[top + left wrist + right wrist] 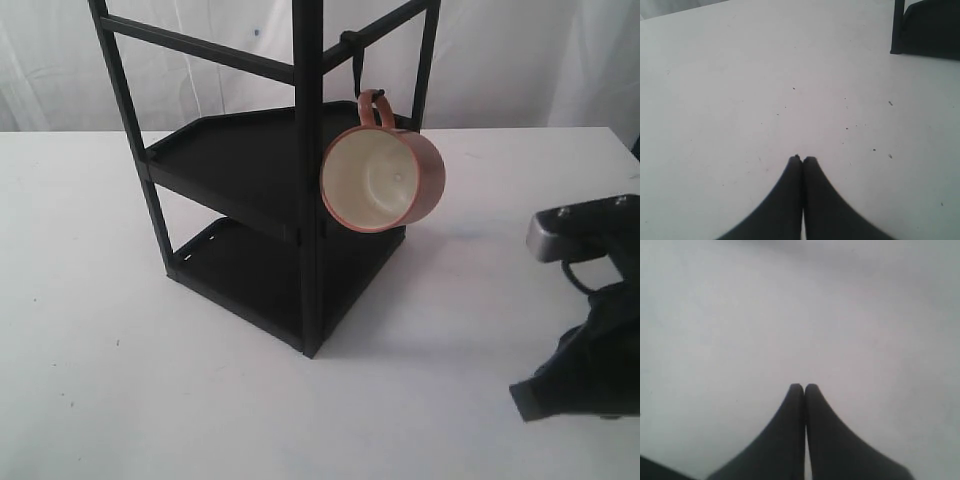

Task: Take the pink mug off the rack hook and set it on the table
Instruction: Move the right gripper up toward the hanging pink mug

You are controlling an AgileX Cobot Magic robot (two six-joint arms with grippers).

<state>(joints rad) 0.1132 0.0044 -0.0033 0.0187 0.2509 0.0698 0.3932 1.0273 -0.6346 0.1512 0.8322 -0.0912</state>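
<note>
The pink mug (385, 175) hangs by its loop handle from the rack hook (358, 70), its cream inside facing the camera. It dangles beside the upper shelf of the black rack (240, 160), which stands on the white table (100, 300). My right gripper (524, 397) sits low at the right, well apart from the mug; in its wrist view the right gripper (804, 386) is shut on nothing above bare table. My left gripper (802, 159) is also shut and empty over the table (740, 100), and it is out of the exterior view.
A foot and lower shelf of the rack (927, 27) show at one corner of the left wrist view. A white curtain (520, 60) hangs behind the table. The right arm's grey and black body (590, 240) occupies the right edge.
</note>
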